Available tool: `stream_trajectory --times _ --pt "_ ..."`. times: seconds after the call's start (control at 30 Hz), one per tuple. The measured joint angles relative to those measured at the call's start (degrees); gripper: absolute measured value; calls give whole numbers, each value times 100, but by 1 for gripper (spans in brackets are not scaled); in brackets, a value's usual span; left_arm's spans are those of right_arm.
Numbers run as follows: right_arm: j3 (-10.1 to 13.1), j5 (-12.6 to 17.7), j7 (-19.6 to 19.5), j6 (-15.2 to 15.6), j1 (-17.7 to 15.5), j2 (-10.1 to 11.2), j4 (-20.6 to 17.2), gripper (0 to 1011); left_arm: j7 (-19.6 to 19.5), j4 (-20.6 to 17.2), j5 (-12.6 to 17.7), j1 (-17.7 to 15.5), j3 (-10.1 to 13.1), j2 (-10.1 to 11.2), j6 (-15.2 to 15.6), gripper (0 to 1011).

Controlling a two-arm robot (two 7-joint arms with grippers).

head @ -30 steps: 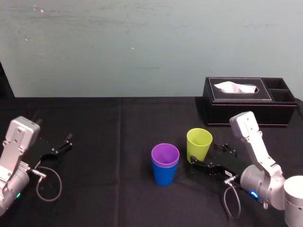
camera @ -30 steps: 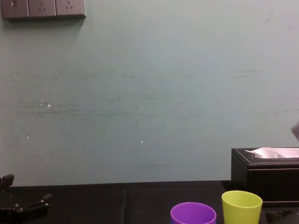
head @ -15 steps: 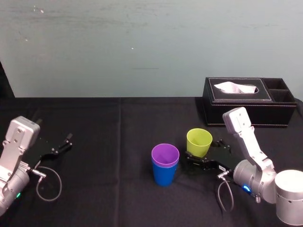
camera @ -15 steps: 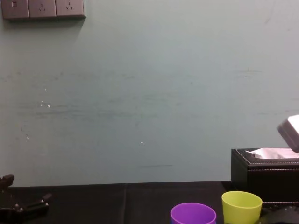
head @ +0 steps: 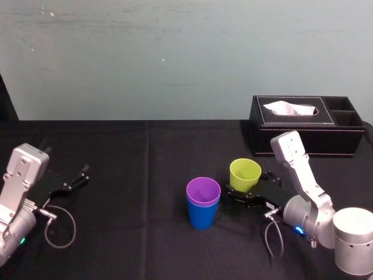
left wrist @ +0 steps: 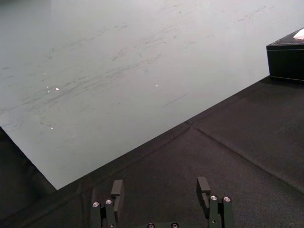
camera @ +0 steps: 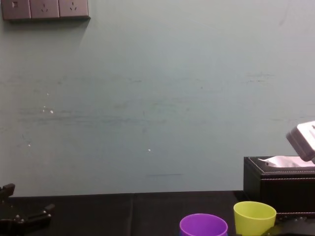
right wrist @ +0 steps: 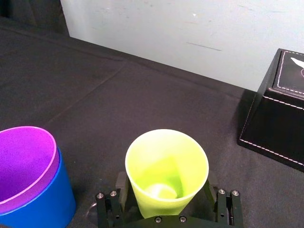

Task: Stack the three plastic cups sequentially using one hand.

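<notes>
The purple cup (head: 203,191) sits nested inside the blue cup (head: 202,217) at the table's middle; both also appear in the right wrist view, purple cup (right wrist: 23,156) in blue cup (right wrist: 42,209). To their right the yellow-green cup (head: 245,174) stands upright on its own. My right gripper (head: 252,185) is low on the table, open, with one finger on each side of that cup's lower part (right wrist: 166,161). The fingers (right wrist: 121,183) stand a little off the cup wall. My left gripper (head: 76,178) rests open and empty at the far left.
A black tissue box (head: 303,125) stands at the back right, behind the right arm. A grey cable loops on the black cloth by the left arm (head: 58,224). Black cloth lies bare between the left gripper and the cups.
The right gripper has slid toward the yellow-green cup, and its open fingers now flank the cup. The cups and the left arm have not moved.
</notes>
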Motion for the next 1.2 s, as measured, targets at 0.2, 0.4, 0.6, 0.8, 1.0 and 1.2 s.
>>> stream_trajectory --times 0.2,0.4,0.6,0.8,1.0,1.2 --pt "-7 -25 13 -44 62 -49 77 1000 0 0 0 0 0 0 0 1000" --pt "-3 -26 17 -75 132 -108 172 1000 0 0 0 0 0 0 0 1000" --pt "6 -26 15 -80 169 -146 218 1000 0 0 0 0 0 0 0 1000" --pt "9 -33 14 -78 193 -169 241 1000 0 0 0 0 0 0 0 1000" --pt "26 -35 -12 -54 186 -182 238 1000 0 0 0 0 0 0 0 1000" --pt "36 -65 -25 -34 162 -172 210 1000 0 0 0 0 0 0 0 1000"
